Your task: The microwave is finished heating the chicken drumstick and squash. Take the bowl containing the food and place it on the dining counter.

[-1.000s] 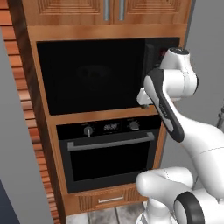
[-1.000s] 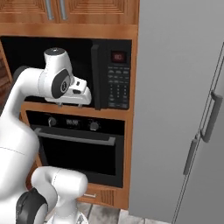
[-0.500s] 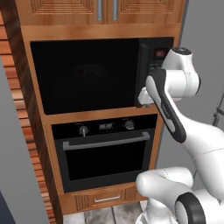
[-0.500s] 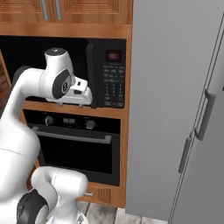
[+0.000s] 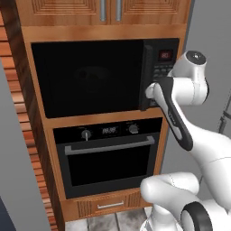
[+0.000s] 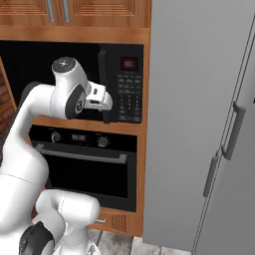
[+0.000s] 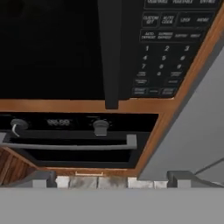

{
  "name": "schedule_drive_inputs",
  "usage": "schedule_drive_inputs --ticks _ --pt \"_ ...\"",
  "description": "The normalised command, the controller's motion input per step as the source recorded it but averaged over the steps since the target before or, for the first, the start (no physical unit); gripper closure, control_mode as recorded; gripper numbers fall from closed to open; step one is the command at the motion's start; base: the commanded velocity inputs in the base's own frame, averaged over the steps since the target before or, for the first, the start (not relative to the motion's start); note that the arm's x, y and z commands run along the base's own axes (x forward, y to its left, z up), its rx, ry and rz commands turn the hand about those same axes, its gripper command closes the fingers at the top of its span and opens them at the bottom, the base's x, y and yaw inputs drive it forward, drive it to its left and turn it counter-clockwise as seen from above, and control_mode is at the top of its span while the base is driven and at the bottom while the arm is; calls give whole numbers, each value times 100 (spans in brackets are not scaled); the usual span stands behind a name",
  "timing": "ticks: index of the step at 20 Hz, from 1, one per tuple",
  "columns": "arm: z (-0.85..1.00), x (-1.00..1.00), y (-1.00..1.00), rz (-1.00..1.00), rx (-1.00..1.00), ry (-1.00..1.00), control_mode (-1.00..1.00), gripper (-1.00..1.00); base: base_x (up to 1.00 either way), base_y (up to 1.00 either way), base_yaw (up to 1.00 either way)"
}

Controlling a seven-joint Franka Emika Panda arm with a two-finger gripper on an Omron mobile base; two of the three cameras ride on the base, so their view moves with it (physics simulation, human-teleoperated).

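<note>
Here, microwave (image 5: 90, 76) door shut, long axis horizontal, facing robot.

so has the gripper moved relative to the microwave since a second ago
Yes: in the right base view the gripper has drawn rightward, nearer the keypad side of the microwave.

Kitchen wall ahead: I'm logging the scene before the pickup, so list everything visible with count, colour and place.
microwave: one, black, shut, built into the wood column, keypad on its right
oven: one, black, bar handle, directly below the microwave
upper cabinets: two wooden doors, above the microwave
drawer: one, wooden, under the oven
fridge: one, grey, right of the column
tool: one, white with dark fingers, open, at the microwave's handle edge, holding nothing
</note>
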Motion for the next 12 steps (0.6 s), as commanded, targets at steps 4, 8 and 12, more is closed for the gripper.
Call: schedule_drive_inputs --ticks 4,8,12 --pt "0 78 -39 -7 0 -25 -100 -100 0 0 0" --pt "0 62 3 -2 0 -21 -100 -100 0 0 0" --pt "0 64 17 0 0 -11 -100 -100 0 0 0"
